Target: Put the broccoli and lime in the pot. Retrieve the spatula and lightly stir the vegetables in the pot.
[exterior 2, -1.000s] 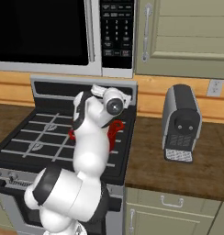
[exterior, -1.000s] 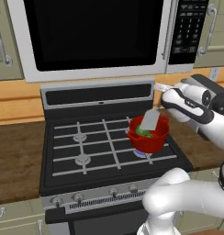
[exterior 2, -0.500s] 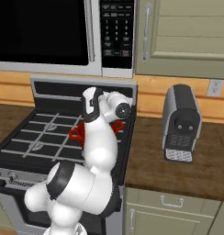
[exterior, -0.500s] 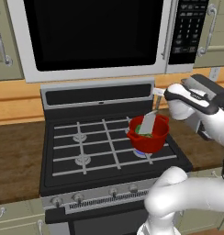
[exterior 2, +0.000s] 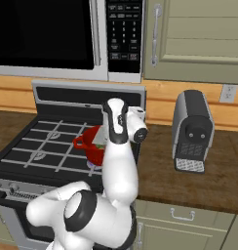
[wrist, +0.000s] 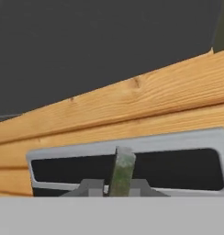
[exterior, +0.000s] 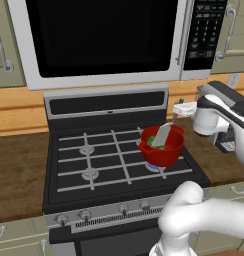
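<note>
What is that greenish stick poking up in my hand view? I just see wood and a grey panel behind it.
Observer: That's the handle of the spatula. Its flat pale blade leans down into a red pot.
Operator: Is there any food in the pot?
Observer: Yes, green vegetables show inside, next to the blade. I can't tell which is which.
Operator: Where is the pot standing?
Observer: On the front right burner of the stove.
</note>
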Controlling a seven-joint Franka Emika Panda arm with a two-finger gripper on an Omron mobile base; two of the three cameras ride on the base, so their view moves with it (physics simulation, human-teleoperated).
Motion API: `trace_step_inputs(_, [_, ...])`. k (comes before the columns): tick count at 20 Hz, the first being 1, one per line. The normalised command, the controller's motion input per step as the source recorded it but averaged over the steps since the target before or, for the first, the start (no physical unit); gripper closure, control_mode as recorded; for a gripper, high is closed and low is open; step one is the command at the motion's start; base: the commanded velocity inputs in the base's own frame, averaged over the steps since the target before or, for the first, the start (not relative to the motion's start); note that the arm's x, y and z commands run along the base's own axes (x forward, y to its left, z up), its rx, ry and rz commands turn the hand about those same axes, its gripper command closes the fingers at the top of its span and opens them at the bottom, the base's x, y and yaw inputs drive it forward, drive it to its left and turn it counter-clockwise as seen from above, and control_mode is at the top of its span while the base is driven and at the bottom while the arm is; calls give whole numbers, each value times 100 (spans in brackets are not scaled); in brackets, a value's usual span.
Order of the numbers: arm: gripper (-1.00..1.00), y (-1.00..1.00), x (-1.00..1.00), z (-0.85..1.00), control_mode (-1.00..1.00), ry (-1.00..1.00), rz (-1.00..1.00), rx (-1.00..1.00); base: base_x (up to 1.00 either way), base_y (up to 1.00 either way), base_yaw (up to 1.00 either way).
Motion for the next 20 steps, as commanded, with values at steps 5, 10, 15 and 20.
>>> trace_step_inputs(5, [100,-5,-20,-23,-100,-20,9,-14,0,0,0])
trace_step_inputs(10, [100,0,9,19,-100,-4,4,-11,0,0,0])
trace_step_inputs(15, [100,5,-1,41,-100,-3,4,-10,0,0,0])
trace_step_inputs(20, [100,14,-5,-17,-100,-2,3,-15,0,0,0])
